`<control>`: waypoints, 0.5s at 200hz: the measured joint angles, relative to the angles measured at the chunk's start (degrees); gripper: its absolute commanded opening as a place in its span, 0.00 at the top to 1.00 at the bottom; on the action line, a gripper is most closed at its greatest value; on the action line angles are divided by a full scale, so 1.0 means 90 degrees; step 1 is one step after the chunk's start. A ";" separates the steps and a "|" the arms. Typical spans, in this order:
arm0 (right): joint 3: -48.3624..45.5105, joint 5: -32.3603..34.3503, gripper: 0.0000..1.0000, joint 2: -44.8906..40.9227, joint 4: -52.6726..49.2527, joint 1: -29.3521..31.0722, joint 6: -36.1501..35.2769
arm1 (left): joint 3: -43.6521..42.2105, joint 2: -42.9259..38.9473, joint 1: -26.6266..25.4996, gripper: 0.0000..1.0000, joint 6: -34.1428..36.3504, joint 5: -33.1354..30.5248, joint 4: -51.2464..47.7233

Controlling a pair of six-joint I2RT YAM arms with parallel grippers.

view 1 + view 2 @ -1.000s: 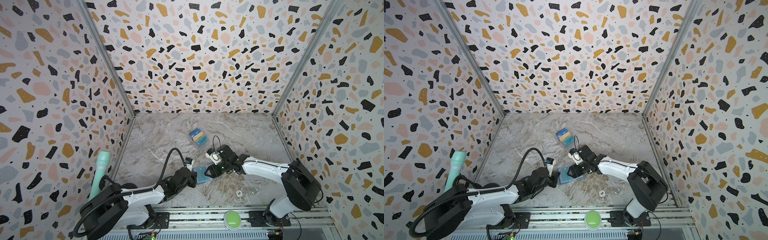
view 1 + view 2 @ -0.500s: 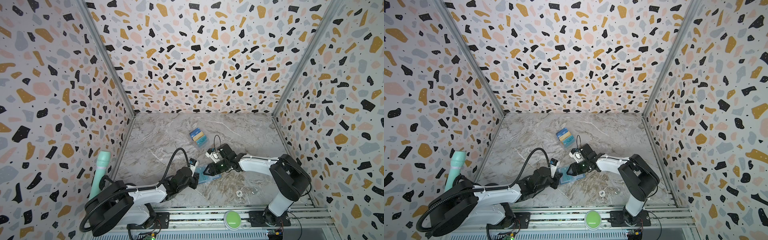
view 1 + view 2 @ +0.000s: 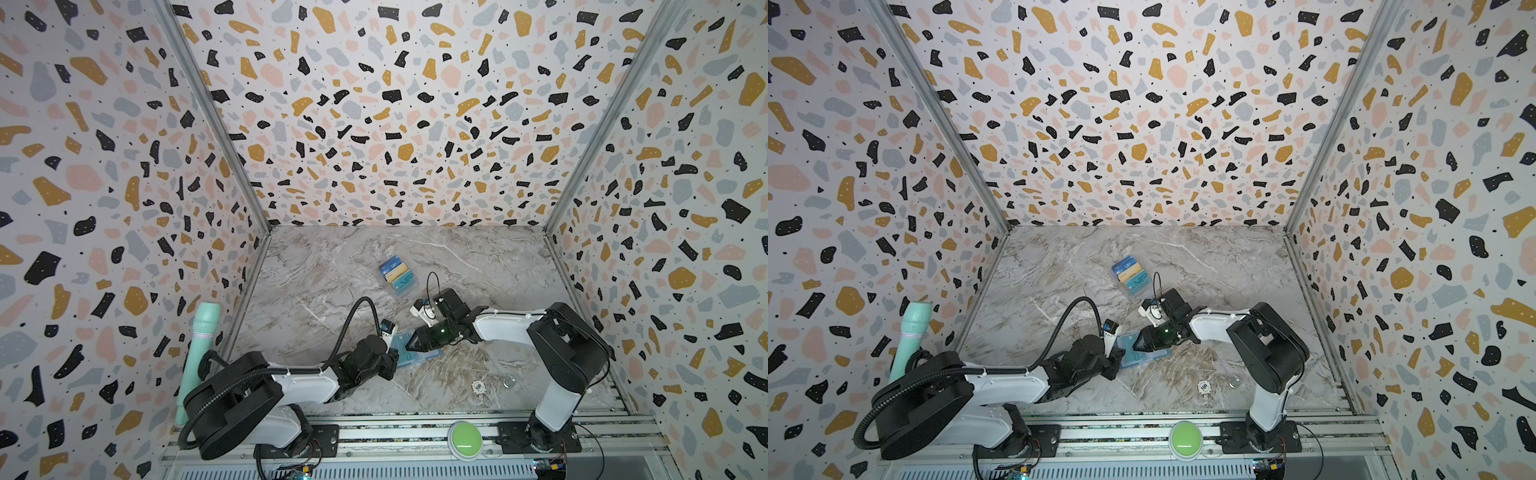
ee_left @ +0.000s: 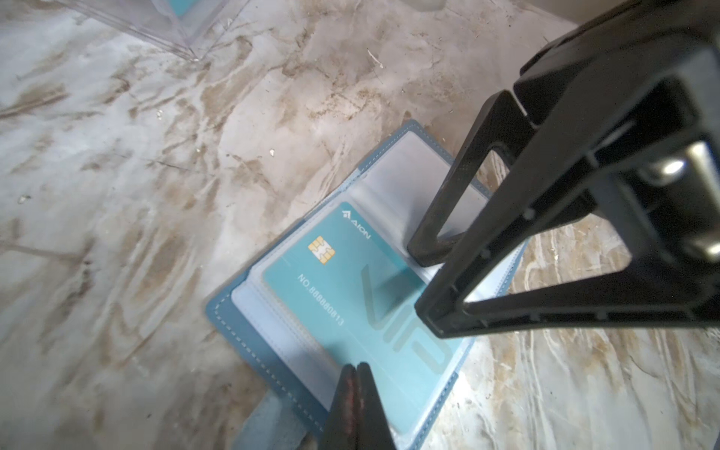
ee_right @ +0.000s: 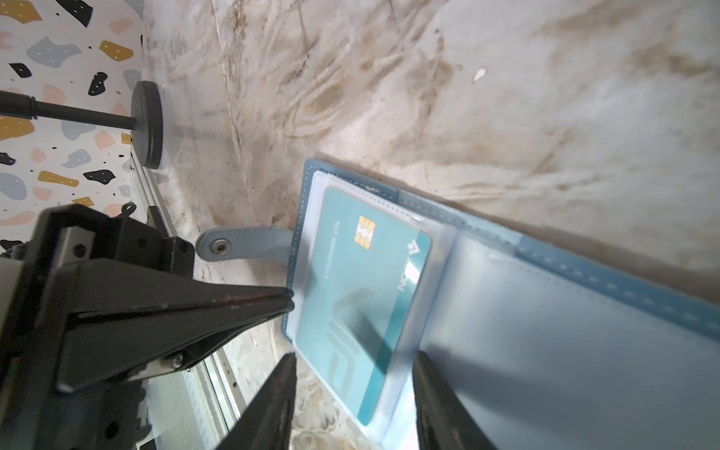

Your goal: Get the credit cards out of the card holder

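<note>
The card holder (image 3: 419, 356) (image 3: 1148, 353) lies open on the marble floor, a slate-blue wallet with clear sleeves and a snap strap (image 5: 241, 245). One teal credit card (image 4: 350, 296) (image 5: 362, 288) with a gold chip sits in a sleeve. My left gripper (image 4: 356, 368) (image 5: 289, 302) is shut, its tips pressing the holder's edge beside the strap. My right gripper (image 5: 354, 389) (image 4: 428, 280) is open. Its two fingers straddle one short end of the teal card, one off the holder's edge and one on the sleeve by the fold.
A clear tiered stand (image 3: 397, 276) (image 3: 1130, 275) behind the arms holds blue, tan and teal cards. Two small round metal bits (image 3: 478, 387) lie front right. A black round-based post (image 5: 146, 124) stands by the left wall, and a green button (image 3: 464, 438) sits on the front rail.
The right gripper's jaws have narrowed a little around the card's end and it has come down lower over the holder. The left gripper stays shut on the holder's edge.
</note>
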 measured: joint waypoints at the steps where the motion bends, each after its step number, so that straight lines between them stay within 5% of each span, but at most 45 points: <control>1: 0.0002 -0.0002 0.51 0.0002 0.0000 0.0000 0.0000 | -0.0002 0.0002 0.0000 1.00 0.0002 0.0000 0.0000; 100: 0.0100 -0.0311 0.53 0.0148 0.0109 -0.0027 0.0039 | -0.0216 0.0066 0.0000 1.00 -0.0022 -0.0007 0.0318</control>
